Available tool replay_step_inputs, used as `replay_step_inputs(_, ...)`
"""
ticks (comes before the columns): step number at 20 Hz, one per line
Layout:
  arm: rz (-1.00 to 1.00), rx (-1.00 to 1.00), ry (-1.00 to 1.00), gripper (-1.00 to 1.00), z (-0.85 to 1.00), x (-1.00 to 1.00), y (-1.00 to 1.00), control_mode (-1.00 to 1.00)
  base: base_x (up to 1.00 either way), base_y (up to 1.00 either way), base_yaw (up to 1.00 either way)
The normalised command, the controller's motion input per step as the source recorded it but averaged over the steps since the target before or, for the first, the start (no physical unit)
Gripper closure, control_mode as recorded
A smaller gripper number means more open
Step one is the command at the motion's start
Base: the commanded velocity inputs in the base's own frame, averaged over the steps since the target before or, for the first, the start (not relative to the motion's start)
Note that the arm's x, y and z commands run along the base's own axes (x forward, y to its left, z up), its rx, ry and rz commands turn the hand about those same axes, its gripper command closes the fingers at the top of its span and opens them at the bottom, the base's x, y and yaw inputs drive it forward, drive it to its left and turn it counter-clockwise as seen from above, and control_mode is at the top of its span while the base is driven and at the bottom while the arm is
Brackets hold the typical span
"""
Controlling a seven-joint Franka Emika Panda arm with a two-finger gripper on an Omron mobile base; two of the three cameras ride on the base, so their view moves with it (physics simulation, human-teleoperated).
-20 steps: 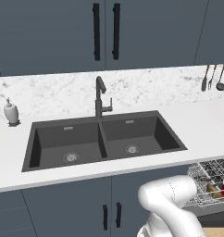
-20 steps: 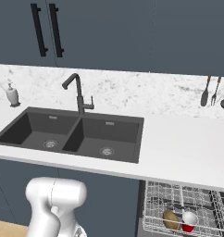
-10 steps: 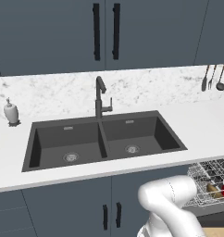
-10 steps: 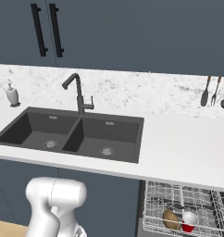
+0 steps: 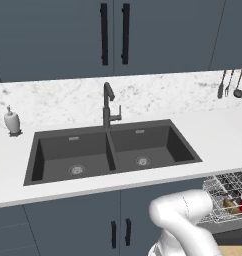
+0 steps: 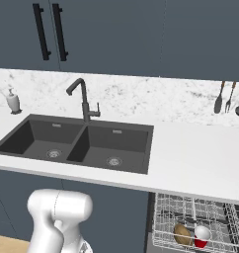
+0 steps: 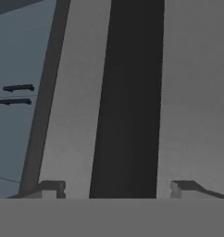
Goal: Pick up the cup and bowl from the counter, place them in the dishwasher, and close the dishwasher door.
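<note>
Two items, cup [image 6: 201,236] and bowl [image 6: 182,234], share dishwasher [image 6: 194,221].

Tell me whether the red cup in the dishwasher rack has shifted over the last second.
No. In the right base view the cup sits beside the bowl in the wire rack, in the same spot below the counter edge as before.
</note>
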Motion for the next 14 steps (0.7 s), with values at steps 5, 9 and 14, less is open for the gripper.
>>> replay_step_inputs(5,0.0,0.03,-0.01,-1.0,0.49,0.91,0.08,-1.0,0.0,0.0,0.0)
replay_step_inputs(9,0.0,0.0,0.0,-1.0,0.64,0.96,0.04,-1.0,0.0,0.0,0.0)
replay_step_inputs(14,0.0,0.0,0.07,-1.0,0.54,0.98,0.0,-1.0,0.0,0.0,0.0)
